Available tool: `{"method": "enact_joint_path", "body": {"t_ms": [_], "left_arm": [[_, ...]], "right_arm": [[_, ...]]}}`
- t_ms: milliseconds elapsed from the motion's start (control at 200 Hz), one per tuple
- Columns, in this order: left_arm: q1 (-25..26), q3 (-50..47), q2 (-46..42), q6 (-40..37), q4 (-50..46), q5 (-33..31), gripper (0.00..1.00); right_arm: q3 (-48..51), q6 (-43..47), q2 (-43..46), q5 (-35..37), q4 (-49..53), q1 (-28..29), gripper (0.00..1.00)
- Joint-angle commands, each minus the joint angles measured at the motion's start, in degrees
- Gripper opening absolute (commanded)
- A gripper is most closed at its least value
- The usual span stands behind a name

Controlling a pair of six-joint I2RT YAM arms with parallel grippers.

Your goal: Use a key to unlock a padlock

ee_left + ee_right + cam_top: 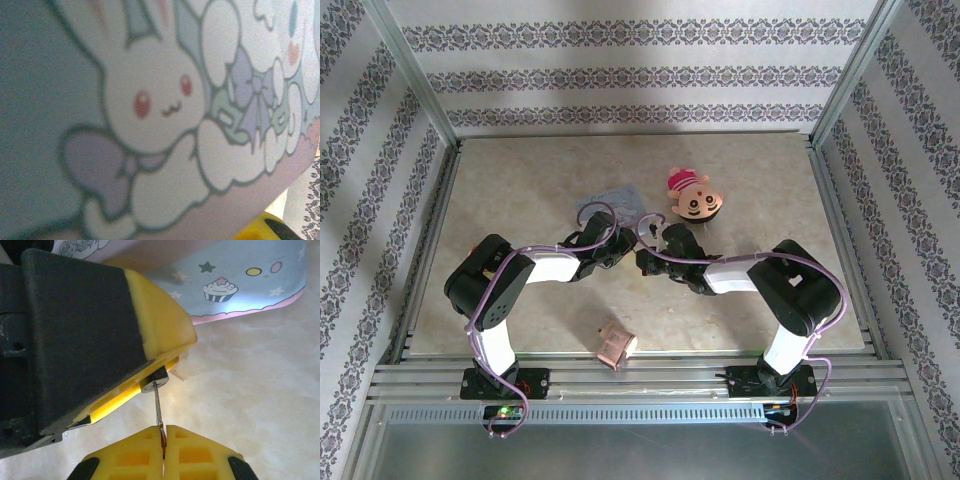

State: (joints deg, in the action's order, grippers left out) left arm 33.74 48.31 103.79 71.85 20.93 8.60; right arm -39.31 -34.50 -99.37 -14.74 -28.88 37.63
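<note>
The left fingers (165, 347), yellow pads on a black body, are clenching the padlock (154, 383) near the middle of the desk (260, 390). The lock is sitting between the pads with its dark body and greyish keyhole face showing at their tips. The right fingers (172, 440) are pressing tight together on the key (158, 407), a thin metal blade that is running from their tips straight to the keyhole face and meeting it there; how deep it is sitting in the lock cannot be told. Just beyond the two sets of fingers, the pale-blue tin (235, 275), printed with stars and a cupcake, is lying on the desk. In the left wrist view its white bunny is looming close and blurred, with a yellow fingertip (262, 227) showing at the lower right corner. From above, the two arms are bending inward and meeting tip to tip at the desk's centre. A cartoon doll with a pink striped outfit is lying beyond the right arm, near the tin. A pinkish-copper boxy object (617, 343) is sitting near the front edge between the arm bases, well apart from the fingers.
</note>
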Motion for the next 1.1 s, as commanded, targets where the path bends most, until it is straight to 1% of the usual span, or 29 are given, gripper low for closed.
{"method": "enact_joint_path", "body": {"t_ms": [0, 530, 914, 1094], "left_arm": [[0.23, -2.06, 1.65, 4.44, -1.68, 7.95, 0.04], [0.19, -2.72, 1.58, 4.45, -1.3, 8.99, 0.04], [0.19, -2.26, 1.9, 5.06, -0.89, 9.34, 0.04], [0.19, -2.29, 1.94, 5.22, -0.98, 9.7, 0.04]], "right_arm": [[-2.06, -0.64, -1.09, -1.75, -1.25, -1.19, 0.0], [-3.67, -1.62, -0.76, -6.08, -1.26, -4.05, 0.0], [-5.56, -1.45, -0.38, -6.09, -0.21, -3.7, 0.0], [-5.43, -0.88, 0.73, -3.53, 0.47, -3.21, 0.0]]}}
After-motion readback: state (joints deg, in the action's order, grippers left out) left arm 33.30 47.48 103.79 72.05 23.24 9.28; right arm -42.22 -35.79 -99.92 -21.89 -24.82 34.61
